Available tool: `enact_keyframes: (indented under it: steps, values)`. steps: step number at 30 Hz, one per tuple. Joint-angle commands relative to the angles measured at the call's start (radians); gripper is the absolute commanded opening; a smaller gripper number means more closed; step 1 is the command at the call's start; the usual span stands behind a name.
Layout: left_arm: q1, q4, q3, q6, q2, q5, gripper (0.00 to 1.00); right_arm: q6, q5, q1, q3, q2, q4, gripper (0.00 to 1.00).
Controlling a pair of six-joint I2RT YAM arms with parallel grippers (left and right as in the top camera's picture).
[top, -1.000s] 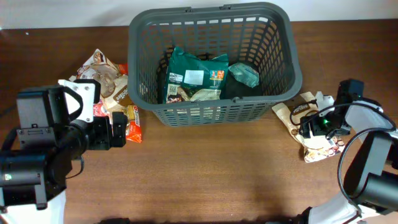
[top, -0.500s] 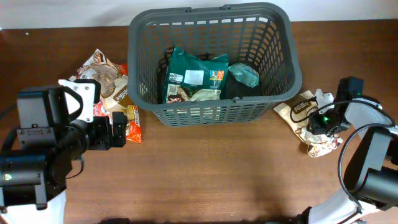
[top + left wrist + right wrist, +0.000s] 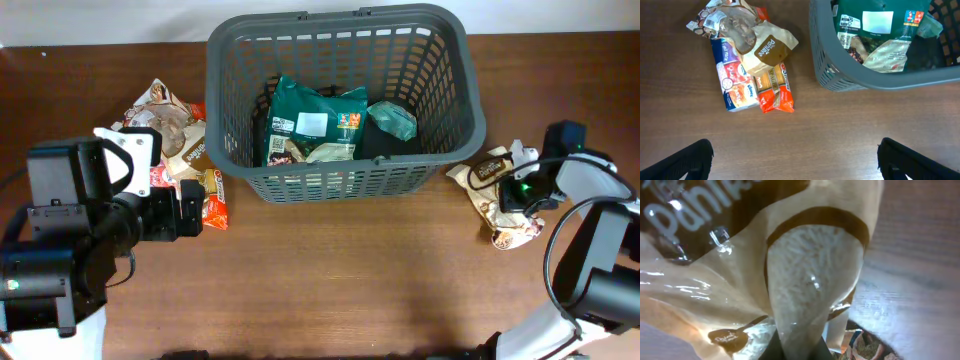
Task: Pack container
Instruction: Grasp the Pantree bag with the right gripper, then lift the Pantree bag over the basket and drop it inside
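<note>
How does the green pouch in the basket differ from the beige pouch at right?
The green pouch lies inside the container; the beige pouch is outside, right of it. The green one has a white label; the beige one a brown band. The right tool grips the beige pouch; no tool holds the green one. Both are soft packets.

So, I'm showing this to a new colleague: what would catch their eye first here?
The big grey basket sits top centre in the overhead view, with a green packet inside. Left of it lies a heap of snack packets. To its right, the right gripper pinches a beige packet.
</note>
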Motion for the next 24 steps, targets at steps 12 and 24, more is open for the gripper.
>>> enact_keyframes:
  steps: [12,24]
  values:
    - [0.006,0.002,-0.002,0.015,-0.001,0.015,0.99,0.417,-0.090,0.090,1.078,0.029,-0.484,0.04]
    - [0.006,0.002,-0.002,0.016,-0.001,0.014,0.99,0.497,-0.085,0.491,1.456,0.035,-0.565,0.03]
